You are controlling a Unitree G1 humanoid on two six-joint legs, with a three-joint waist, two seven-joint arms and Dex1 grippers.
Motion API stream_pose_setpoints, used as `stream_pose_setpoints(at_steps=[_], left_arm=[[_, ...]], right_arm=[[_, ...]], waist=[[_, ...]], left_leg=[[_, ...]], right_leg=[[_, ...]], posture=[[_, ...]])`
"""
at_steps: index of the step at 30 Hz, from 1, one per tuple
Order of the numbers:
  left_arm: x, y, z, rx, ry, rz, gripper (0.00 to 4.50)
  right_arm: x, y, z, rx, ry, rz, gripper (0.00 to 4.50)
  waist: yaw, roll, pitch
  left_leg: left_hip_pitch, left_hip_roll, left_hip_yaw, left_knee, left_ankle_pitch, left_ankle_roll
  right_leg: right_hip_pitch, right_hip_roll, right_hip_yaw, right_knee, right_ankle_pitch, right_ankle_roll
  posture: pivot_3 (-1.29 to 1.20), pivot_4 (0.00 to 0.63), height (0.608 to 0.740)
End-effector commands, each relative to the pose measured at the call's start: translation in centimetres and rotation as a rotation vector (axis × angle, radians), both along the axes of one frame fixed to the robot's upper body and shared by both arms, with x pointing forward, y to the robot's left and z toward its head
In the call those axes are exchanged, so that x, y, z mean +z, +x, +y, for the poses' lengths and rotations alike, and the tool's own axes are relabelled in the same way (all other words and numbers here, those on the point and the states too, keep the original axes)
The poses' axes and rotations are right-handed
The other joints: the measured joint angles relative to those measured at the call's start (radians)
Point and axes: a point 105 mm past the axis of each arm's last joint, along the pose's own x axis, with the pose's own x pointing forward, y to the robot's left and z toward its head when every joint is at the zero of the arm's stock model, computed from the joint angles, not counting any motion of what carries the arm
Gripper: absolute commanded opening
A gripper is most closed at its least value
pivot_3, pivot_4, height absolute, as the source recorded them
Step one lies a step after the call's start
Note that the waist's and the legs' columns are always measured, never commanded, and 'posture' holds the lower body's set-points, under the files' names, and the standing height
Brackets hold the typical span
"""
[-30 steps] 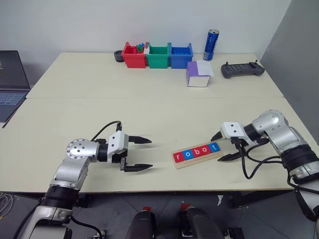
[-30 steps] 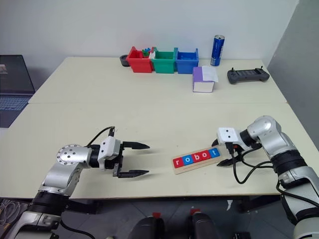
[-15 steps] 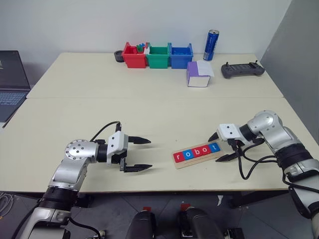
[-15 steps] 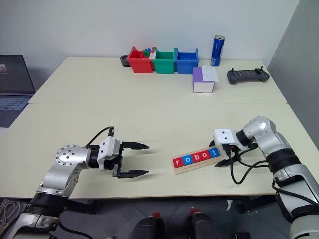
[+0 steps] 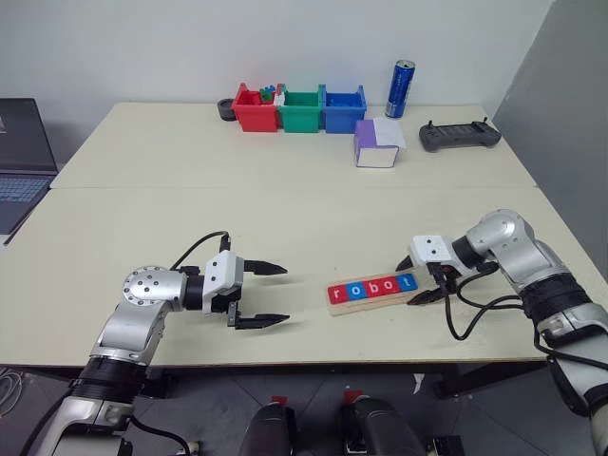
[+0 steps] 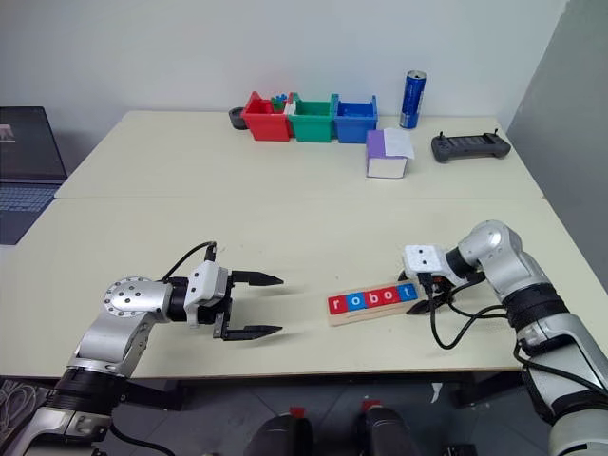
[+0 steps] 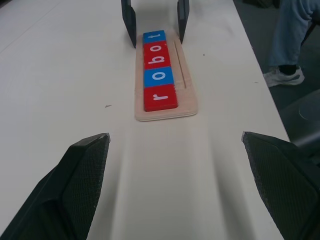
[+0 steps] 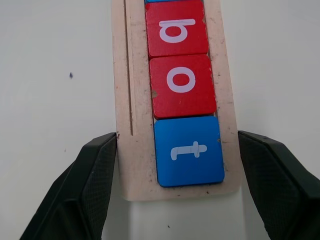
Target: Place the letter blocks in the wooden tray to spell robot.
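The wooden tray [image 5: 344,308] lies near the table's front edge, right of the middle. Five letter blocks [image 5: 372,287] sit in it side by side and read r, o, b, o, t: red, blue, red, red, blue. My right gripper [image 5: 410,282] straddles the tray's right end at the blue t block [image 8: 189,151]. One of its fingers [image 8: 95,175] is against each long side of the tray. To the tray's left my left gripper [image 5: 261,294] hovers open and empty, pointing at the tray [image 7: 187,100].
Red, green and blue bins [image 5: 302,107] stand at the back of the table with a blue can [image 5: 402,87], a purple-and-white box [image 5: 378,142] and a black controller [image 5: 460,136]. A laptop [image 5: 19,157] sits at the far left. A person's leg [image 7: 295,40] is beside the table.
My right gripper's fingers have closed in on the tray's right end. The tray has swung a little to lie more level in the eye views. My left arm has not moved.
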Motion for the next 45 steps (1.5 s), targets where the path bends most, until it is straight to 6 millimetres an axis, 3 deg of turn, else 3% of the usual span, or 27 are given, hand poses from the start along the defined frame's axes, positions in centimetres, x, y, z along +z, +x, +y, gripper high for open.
stream_pose_setpoints(at_steps=[1, 6, 14, 20, 31, 45], left_arm=[[1.1, 0.2, 0.0, 0.003, -0.026, -0.042, 4.5], [1.1, 0.5, -0.4, -0.003, -0.031, -0.042, 4.5], [1.1, 0.7, -0.2, -0.01, -0.029, -0.044, 4.5], [1.1, 0.9, -0.2, -0.01, -0.03, -0.047, 4.5], [1.0, 0.7, -0.1, -0.009, -0.03, -0.044, 4.5], [1.0, 0.6, -0.1, -0.012, -0.026, -0.04, 4.5]], right_arm=[[0.8, -0.7, 0.8, -0.05, 0.025, 0.031, 3.39], [0.7, -1.4, 1.0, -0.112, 0.03, 0.054, 3.39], [0.5, -0.2, -0.4, -0.257, -0.005, 0.011, 3.39], [-0.2, 0.1, -1.9, -0.256, -0.098, -0.052, 3.39], [-0.7, -0.2, -2.8, -0.241, -0.132, -0.057, 3.39], [-0.1, -0.3, -2.0, -0.2, -0.083, -0.051, 3.39]], waist=[[0.0, 0.0, 0.0], [0.003, 0.0, 0.0], [0.008, 0.0, 0.0], [0.009, 0.0, 0.0], [0.01, 0.0, 0.0], [0.011, 0.0, 0.0]], left_leg=[[-0.001, 0.0, 0.0, 0.0, 0.0, 0.0], [-0.002, 0.0, 0.0, -0.001, 0.0, 0.0], [-0.002, -0.001, 0.0, 0.0, 0.0, 0.0], [-0.002, -0.001, 0.0, 0.0, 0.0, 0.0], [-0.002, -0.001, 0.0, 0.0, 0.0, 0.0], [-0.003, -0.001, 0.0, 0.0, 0.0, 0.0]], right_leg=[[-0.001, 0.0, 0.0, 0.0, 0.0, 0.0], [-0.002, 0.0, 0.0, 0.0, 0.0, 0.0], [-0.001, 0.0, 0.0, -0.001, 0.0, 0.0], [-0.001, 0.0, 0.0, -0.001, 0.0, 0.0], [-0.001, 0.0, 0.0, -0.001, 0.0, 0.0], [-0.001, -0.001, 0.0, -0.002, 0.0, 0.0]], posture=[[0.0, 0.15, 0.74], [0.0, 0.15, 0.74], [0.0, 0.15, 0.74], [0.0, 0.15, 0.74], [0.0, 0.15, 0.74], [0.0, 0.15, 0.74]])
